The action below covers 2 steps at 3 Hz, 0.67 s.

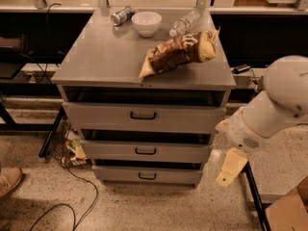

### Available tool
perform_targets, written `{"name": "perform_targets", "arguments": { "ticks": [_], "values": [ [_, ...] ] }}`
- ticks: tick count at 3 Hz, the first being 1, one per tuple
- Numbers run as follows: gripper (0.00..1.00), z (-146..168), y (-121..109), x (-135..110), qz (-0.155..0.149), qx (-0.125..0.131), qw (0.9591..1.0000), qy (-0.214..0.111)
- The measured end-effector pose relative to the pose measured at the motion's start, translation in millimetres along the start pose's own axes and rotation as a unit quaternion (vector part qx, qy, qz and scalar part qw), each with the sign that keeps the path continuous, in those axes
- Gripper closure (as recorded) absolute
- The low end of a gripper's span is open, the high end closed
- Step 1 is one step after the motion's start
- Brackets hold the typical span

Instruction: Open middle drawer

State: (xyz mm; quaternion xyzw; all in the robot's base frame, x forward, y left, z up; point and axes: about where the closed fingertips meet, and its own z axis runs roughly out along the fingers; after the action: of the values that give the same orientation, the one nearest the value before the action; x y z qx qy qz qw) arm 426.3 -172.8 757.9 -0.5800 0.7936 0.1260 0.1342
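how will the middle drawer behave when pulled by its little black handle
The wide grey metal middle drawer looks rigid, so it should slide rather than flex. Its small black bar handle sits centred, so skewing seems unlikely. The tool hangs right of the grey metal cabinet, apart from it.

Was floored in pale speckled stone (154, 208), crossed near left by a black cable (96, 190); was backed far off by a pale counter (67, 7); kept a cardboard box (288, 211) near right.
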Motion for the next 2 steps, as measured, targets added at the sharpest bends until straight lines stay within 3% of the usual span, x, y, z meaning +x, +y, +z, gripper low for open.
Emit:
{"name": "perform_targets", "arguments": {
  "ticks": [1, 2],
  "values": [
    [0.0, 88, -13, 23, -0.041, -0.015, 0.9991, -0.001],
    [0.0, 143, -36, 31, -0.06, 0.009, 0.9982, -0.005]
  ]
}}
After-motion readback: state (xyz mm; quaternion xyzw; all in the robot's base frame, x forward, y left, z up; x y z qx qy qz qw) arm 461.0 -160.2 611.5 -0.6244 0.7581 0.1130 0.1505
